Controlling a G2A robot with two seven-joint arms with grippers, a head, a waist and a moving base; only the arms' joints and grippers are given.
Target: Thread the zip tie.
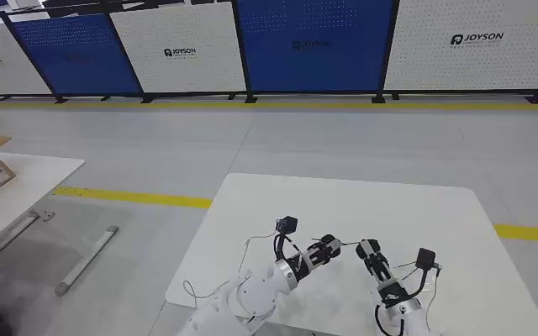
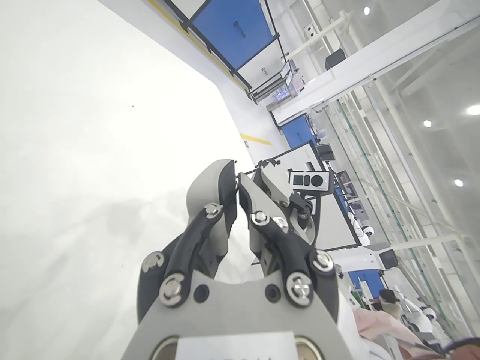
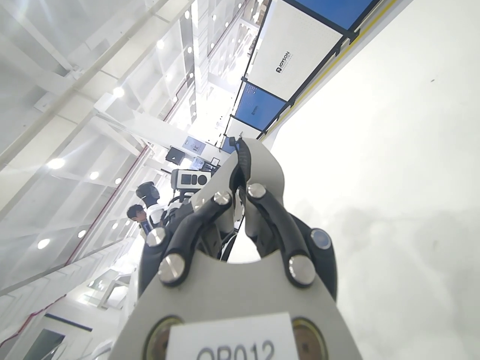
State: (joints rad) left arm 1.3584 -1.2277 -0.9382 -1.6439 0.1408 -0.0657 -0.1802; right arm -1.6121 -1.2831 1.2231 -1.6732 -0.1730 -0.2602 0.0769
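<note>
A thin black zip tie (image 1: 348, 244) stretches between my two grippers just above the white table (image 1: 336, 202), near its middle. My left gripper (image 1: 330, 246) is shut on one end; in the left wrist view the strap (image 2: 258, 166) runs out from between its fingertips (image 2: 236, 178) toward the right gripper (image 2: 268, 185) close behind. My right gripper (image 1: 366, 249) is shut on the other end. In the right wrist view a short black piece of the zip tie (image 3: 235, 140) sticks out past its closed tips (image 3: 240, 149). Whether the tail sits in the head is hidden.
The table's edges lie close on the left and front sides of the arms. Another white table (image 1: 34, 176) stands off to the left, with a grey bar (image 1: 84, 260) on the floor. Blue and white partition panels (image 1: 315, 42) line the back.
</note>
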